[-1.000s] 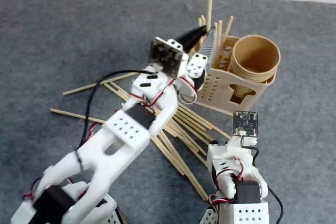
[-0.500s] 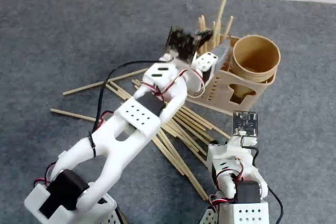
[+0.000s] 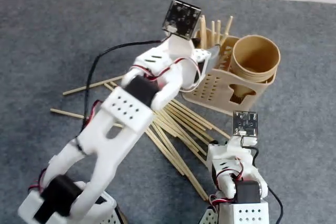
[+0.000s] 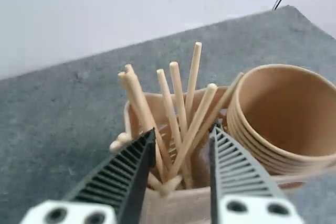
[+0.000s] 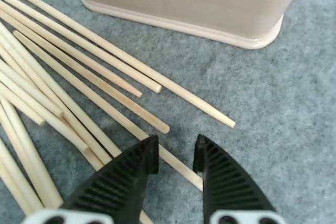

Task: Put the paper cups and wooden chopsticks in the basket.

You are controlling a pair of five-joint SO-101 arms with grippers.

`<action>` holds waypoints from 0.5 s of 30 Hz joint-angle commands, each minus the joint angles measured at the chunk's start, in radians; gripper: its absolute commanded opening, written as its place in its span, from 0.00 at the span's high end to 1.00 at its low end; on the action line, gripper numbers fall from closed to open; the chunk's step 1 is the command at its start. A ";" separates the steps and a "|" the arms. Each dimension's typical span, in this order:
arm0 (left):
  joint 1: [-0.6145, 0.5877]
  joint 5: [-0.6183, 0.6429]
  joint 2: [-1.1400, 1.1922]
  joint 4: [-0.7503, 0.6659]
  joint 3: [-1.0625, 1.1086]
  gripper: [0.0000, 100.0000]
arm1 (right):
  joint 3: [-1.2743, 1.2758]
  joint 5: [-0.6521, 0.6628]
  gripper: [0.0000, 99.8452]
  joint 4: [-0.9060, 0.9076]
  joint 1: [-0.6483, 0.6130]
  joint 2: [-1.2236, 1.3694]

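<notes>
A beige basket (image 3: 227,92) stands on the grey carpet with a stack of paper cups (image 3: 255,56) in its right part. Several wooden chopsticks (image 3: 212,29) stand upright in its left part. My left gripper (image 4: 181,132) hovers open just above those standing chopsticks (image 4: 178,108), beside the cups (image 4: 283,114), with nothing between its fingers. More chopsticks (image 3: 181,127) lie in a loose pile in front of the basket. My right gripper (image 5: 175,149) is open low over the carpet, above the near end of one loose chopstick (image 5: 105,98), a little short of the basket (image 5: 210,9).
Two stray chopsticks (image 3: 92,84) lie apart at the left of the pile. The left arm (image 3: 126,114) stretches across the pile toward the basket. The right arm's base (image 3: 239,182) sits at the front right. Bare carpet lies left and right of the basket.
The left gripper held one chopstick upright above the basket, tilted it in and let it go. It now stands open over the basket. The right arm has not moved.
</notes>
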 commanded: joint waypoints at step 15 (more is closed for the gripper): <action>-0.476 0.302 -0.475 0.448 -0.030 0.84 | 0.073 0.000 0.88 -0.005 0.012 -0.013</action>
